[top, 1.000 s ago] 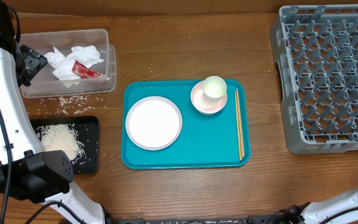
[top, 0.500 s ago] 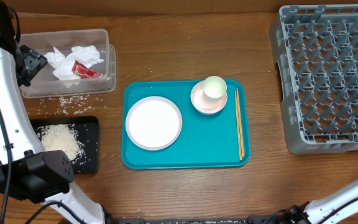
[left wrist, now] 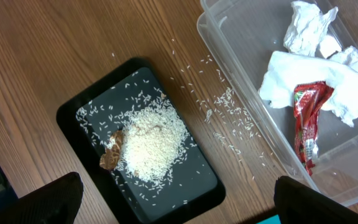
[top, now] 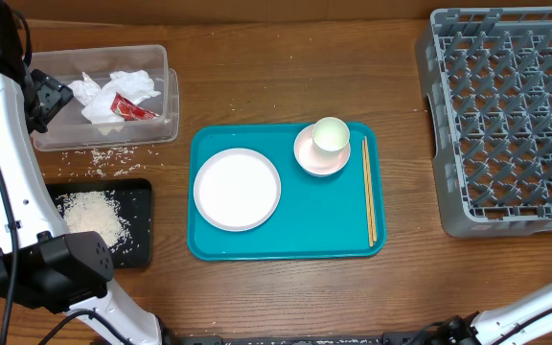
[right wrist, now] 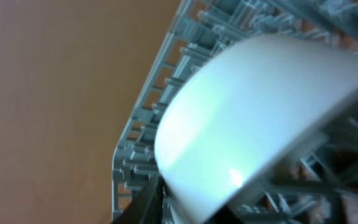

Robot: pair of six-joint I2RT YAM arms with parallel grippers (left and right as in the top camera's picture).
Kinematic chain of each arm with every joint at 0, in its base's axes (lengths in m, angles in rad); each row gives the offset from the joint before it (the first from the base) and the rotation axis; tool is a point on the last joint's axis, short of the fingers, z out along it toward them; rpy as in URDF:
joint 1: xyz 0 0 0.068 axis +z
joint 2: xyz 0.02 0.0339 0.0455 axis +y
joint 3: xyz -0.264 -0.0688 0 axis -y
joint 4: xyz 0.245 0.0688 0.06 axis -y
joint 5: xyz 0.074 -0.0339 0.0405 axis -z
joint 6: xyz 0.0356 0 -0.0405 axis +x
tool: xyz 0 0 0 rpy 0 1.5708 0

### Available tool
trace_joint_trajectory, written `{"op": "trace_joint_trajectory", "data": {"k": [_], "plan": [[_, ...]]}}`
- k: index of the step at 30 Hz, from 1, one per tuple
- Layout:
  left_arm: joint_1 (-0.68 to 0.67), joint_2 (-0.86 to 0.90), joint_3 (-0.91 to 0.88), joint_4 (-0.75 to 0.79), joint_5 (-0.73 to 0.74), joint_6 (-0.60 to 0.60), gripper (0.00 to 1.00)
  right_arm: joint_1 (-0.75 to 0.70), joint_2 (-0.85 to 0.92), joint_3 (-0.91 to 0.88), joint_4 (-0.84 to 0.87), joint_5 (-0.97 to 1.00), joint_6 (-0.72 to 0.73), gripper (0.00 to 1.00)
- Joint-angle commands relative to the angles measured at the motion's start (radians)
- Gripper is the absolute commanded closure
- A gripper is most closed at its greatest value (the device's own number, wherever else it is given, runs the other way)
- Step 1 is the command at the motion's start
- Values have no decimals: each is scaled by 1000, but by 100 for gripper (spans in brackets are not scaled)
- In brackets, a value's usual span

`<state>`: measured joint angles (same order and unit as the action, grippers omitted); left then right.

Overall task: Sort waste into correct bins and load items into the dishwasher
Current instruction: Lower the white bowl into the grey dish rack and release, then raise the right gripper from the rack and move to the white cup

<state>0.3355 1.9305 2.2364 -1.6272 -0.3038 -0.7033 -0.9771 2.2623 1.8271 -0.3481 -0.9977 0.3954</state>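
Note:
My left gripper is open and empty above the shallow black tray, which holds a pile of white rice and a brown food scrap. The clear tub holds crumpled tissue and a red wrapper. My right gripper is slightly open at a white bowl beside the grey dish rack; it is outside the overhead view. The teal tray carries a white plate, a small bowl with a cup in it, and chopsticks.
Loose rice grains lie on the wooden table between the tub and the black tray. The dish rack fills the right side of the overhead view. The left arm stands along the left edge.
The bit of right arm at the overhead's bottom right corner has shifted slightly. Nothing else has moved.

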Motion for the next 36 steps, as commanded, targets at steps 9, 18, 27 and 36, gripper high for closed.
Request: {"op": "trace_joint_trajectory", "data": {"k": [9,18,27,36], "plan": [[4,-4,9,2,-17,8,0,-106,-158,100,-226,146,2,62],[4,-4,9,2,-17,8,0,-27,-256,98,-174,293,2,64],[4,-4,9,2,-17,8,0,226,-165,89,-157,1131,1,71],[4,-4,9,2,-17,8,0,292,-38,89,-159,1308,-2,94]]}}
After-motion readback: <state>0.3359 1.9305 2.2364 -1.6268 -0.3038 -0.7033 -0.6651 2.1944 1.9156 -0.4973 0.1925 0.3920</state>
